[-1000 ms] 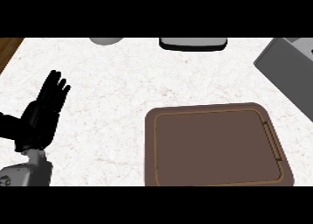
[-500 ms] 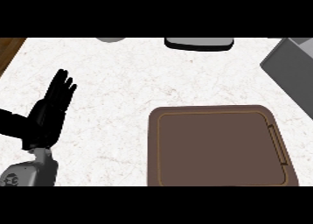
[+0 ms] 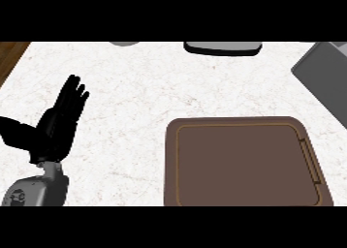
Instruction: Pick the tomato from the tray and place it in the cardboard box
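A brown tray (image 3: 244,162) lies on the white speckled counter at the lower right; its inside is bare and no tomato shows in it. The cardboard box is in view. My left hand (image 3: 53,128) rests at the left, fingers straight and pointing up, thumb spread to the left, holding nothing. It is well to the left of the tray. Only a tip of my right hand shows, at the right edge.
The grey cardboard box fills the upper right corner. A dark, flat object (image 3: 223,47) sits at the counter's far edge, with a small grey thing (image 3: 124,43) to its left. The counter's wooden edge (image 3: 3,60) shows at the upper left.
The view has drifted slightly, so the tray and far objects sit a little further right and the left hand a little higher. Nothing was grasped or let go.
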Available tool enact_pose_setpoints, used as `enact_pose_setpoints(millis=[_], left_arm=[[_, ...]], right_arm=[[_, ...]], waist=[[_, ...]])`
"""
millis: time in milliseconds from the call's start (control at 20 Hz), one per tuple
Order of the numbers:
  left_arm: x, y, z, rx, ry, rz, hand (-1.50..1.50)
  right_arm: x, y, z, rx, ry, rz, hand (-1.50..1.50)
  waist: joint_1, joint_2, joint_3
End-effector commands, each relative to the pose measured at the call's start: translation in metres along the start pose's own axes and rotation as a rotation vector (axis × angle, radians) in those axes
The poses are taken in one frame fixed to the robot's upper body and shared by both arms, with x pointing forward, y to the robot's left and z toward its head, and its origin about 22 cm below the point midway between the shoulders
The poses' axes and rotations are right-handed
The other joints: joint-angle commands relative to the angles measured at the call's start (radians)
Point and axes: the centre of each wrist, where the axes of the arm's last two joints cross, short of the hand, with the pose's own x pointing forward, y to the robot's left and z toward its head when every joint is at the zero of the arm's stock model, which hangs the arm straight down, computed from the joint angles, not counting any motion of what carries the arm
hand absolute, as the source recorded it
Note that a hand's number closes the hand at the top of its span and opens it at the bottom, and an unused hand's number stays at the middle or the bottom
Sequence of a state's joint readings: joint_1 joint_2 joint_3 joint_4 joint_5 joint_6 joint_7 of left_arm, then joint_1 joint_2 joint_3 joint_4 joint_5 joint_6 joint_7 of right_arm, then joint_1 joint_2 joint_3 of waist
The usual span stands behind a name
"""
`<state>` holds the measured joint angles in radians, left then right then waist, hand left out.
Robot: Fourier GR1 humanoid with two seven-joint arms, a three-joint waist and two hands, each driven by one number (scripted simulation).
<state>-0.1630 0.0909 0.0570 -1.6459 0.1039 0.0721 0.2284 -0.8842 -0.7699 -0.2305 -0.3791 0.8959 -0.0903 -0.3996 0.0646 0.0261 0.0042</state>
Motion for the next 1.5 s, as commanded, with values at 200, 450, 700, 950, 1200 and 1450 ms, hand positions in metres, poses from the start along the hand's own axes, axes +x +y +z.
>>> enact_pose_setpoints(millis=[200,450,700,950,1200,1450], left_arm=[[-0.005,0.001,0.003,0.017,0.007,0.002,0.00],[-0.002,-0.001,0.001,0.016,0.003,-0.007,0.00],[-0.001,-0.008,0.010,0.013,-0.004,0.000,0.00],[0.007,0.011,0.007,0.034,-0.019,-0.007,0.00],[0.001,-0.004,0.007,0.006,0.000,0.010,0.00],[-0.002,0.013,0.010,0.022,-0.003,0.008,0.00]], right_arm=[[0.006,-0.021,-0.011,-0.305,-0.137,-0.395,-1.50],[-0.012,-0.036,-0.005,-0.292,-0.077,-0.713,-1.50],[-0.038,-0.052,0.010,-0.303,-0.050,-0.981,-1.50],[-0.072,-0.061,0.037,-0.372,-0.019,-1.055,-1.50],[-0.088,-0.061,0.052,-0.449,-0.026,-1.094,-1.50],[-0.112,-0.050,0.079,-0.439,-0.007,-1.083,-1.50]], waist=[[-0.018,-0.008,0.001],[-0.020,-0.005,0.001],[-0.019,-0.007,0.001],[-0.009,0.000,0.002],[-0.014,0.000,0.003],[-0.017,-0.002,0.003]])
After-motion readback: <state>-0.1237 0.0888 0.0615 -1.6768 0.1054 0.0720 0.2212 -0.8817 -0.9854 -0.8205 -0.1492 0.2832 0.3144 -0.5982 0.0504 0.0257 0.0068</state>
